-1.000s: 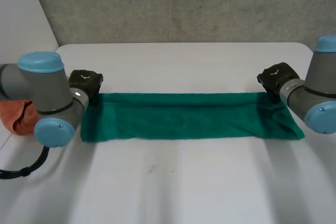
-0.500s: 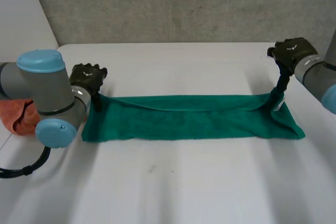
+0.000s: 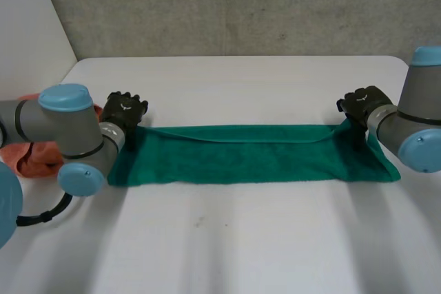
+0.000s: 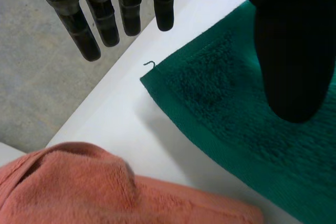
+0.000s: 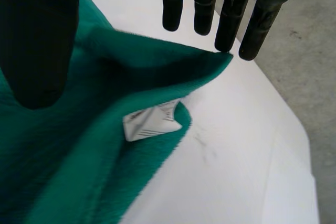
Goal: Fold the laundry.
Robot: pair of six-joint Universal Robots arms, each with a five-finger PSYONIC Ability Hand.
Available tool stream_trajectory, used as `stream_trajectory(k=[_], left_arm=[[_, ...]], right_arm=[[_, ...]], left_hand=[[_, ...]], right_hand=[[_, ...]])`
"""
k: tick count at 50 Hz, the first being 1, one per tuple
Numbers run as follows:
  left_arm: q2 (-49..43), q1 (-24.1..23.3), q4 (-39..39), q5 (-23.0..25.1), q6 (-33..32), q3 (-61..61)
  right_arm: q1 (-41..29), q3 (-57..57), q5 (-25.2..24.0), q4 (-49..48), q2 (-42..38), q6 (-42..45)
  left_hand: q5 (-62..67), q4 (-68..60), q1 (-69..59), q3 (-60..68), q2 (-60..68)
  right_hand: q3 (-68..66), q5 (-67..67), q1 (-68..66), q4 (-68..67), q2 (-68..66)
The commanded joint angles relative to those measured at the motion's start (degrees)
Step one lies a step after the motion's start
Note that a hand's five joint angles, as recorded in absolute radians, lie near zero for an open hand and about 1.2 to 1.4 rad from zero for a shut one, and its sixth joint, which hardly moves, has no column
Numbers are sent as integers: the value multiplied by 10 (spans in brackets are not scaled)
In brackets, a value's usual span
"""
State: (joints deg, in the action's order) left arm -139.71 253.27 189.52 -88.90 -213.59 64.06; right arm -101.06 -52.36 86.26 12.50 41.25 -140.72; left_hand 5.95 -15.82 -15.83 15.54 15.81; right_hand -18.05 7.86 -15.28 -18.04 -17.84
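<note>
White table [image 3: 241,239] holds green towel [image 3: 248,153] before concrete wall [image 3: 241,5].

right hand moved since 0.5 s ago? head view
Yes. The right hand has come down from level with the far edge of the table and now sits lower and nearer the robot, at the right far corner of the green towel.

Illegible print on white tag [image 5: 150,124] of green towel [image 5: 63,156]

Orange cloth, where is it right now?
The orange cloth lies at the table's left edge in the head view, partly behind the left arm, just off the green towel's left end.
</note>
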Motion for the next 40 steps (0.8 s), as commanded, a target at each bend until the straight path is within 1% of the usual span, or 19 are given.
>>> stream_trajectory(k=[1,3,4,5,6,7,8,10,11,13,20,23,25,26,28,32,33,37,40], left_arm=[[-38,6,0,25,-1,-42],[-51,7,-1,25,-1,-57],[-56,8,-1,25,-1,-63],[-59,10,-1,25,-1,-69],[-65,12,-3,26,-1,-74],[-72,16,-6,26,-1,-85],[-74,19,-7,26,-1,-89],[-79,21,-8,27,-1,-96],[-84,21,-8,27,-2,-101],[-87,21,-6,27,-2,-106],[-84,20,-4,22,-1,-143],[-66,13,-4,17,1,-147],[-36,15,-4,16,1,-143],[5,18,-3,16,6,-138],[46,20,-2,16,10,-133],[126,23,25,16,35,-147],[139,25,37,15,43,-154],[199,28,88,-13,78,-185],[240,25,113,-45,102,-182]], right_arm=[[0,78,27,-19,-72,50],[0,103,30,-19,-94,64],[0,110,30,-18,-100,70],[1,117,31,-17,-106,76],[1,126,32,-17,-113,85],[1,129,31,-17,-114,88],[1,129,30,-18,-114,91],[1,129,30,-20,-109,88],[1,131,29,-20,-107,85],[1,131,29,-22,-100,82],[1,129,30,-48,-46,50],[6,126,30,-55,-6,12],[7,121,28,-56,35,-29],[8,120,27,-57,50,-41],[8,123,25,-62,75,-64],[10,152,24,-102,123,-103],[10,173,23,-133,135,-112],[10,208,29,-195,151,-125],[10,199,27,-223,159,-138]], left_hand=[[77,-78,-78,81,79],[117,-119,-119,121,119],[141,-142,-142,145,142],[169,-171,-171,174,171],[203,-204,-204,207,204],[303,-305,-305,307,305],[364,-366,-365,368,366],[460,-462,-462,464,462],[549,-550,-550,553,550],[637,-638,-638,641,638],[640,-642,-642,645,642],[640,-642,-642,645,642],[640,-642,-642,645,642],[640,-642,-642,645,642],[640,-642,-642,645,642],[640,-642,-642,645,642],[640,-642,-642,645,642],[640,-642,-642,645,642],[640,-642,-642,645,642]], right_hand=[[-80,82,-108,-80,-82],[-113,115,-141,-114,-116],[-162,164,-190,-162,-164],[-239,241,-267,-239,-241],[-435,437,-463,-435,-437],[-538,540,-566,-538,-540],[-619,621,-646,-619,-621],[-619,621,-647,-620,-622],[-619,621,-647,-620,-622],[-619,621,-647,-620,-622],[-619,621,-647,-620,-622],[-619,621,-647,-620,-622],[-619,621,-647,-620,-622],[-619,621,-647,-620,-622],[-619,621,-647,-620,-622],[-619,621,-647,-620,-622],[-619,621,-647,-620,-622],[-619,621,-647,-620,-622],[-619,621,-647,-620,-622]])
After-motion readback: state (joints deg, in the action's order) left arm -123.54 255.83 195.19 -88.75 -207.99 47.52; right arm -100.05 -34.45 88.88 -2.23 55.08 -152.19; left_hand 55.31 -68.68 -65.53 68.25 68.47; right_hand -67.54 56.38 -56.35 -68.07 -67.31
